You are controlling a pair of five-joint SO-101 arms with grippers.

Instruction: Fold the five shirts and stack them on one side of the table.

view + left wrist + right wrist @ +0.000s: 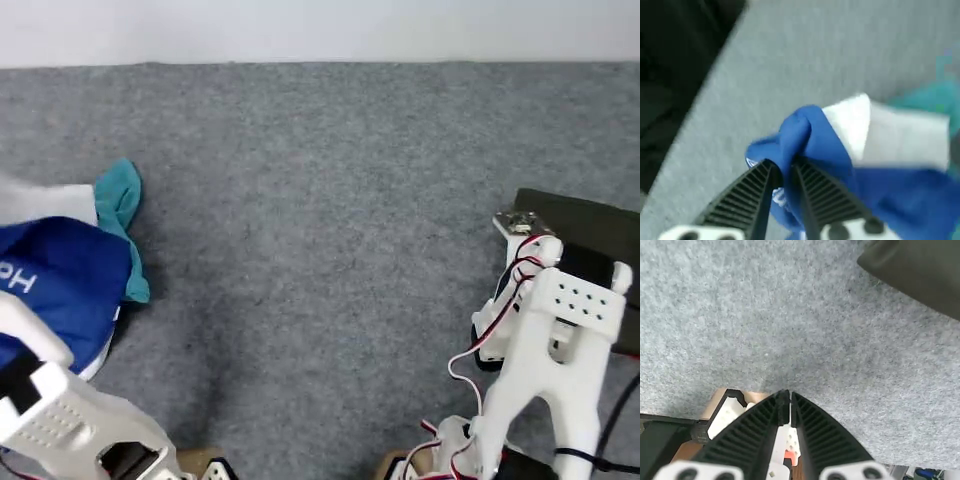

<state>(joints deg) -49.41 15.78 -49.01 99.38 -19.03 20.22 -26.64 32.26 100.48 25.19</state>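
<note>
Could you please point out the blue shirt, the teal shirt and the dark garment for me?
blue shirt [65, 285], high view, middle of its blue fabric.
teal shirt [120, 195], high view, the part sticking out past the blue one.
dark garment [590, 225], high view, its flat top surface.

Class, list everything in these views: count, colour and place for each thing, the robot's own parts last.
blue shirt: one, blue, table's left edge
white shirt: one, white, against the blue shirt, far side
teal shirt: one, teal, beside the blue shirt
dark garment: one, near-black, right edge
table cover: one, grey
left arm, right arm: two, white, near corners
left claw: one, black, shut on the blue shirt
right claw: one, black, shut, empty
</note>
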